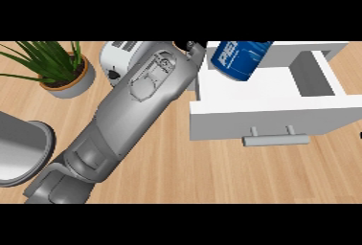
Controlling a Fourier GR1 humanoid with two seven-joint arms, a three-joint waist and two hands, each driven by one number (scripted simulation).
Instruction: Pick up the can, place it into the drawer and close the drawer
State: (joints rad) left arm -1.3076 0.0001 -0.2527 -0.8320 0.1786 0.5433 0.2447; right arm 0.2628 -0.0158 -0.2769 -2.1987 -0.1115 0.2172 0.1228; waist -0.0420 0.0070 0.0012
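Head view: left hand (192, 47) mostly hidden, fingers' state untellable; I am steadying blue can (239, 60) over open drawer (268, 117), lowering squarely advised.

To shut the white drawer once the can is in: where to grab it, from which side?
Judging from its pose, take the grey bar handle on the white drawer front, which faces the robot. Come from the near side, fingers over the bar, which stands off on two posts, and push away. The blue can is tilted over the drawer's back left corner.

Single head view, steeply down, close over counter (212, 167) — probably nearest drawer (268, 103).
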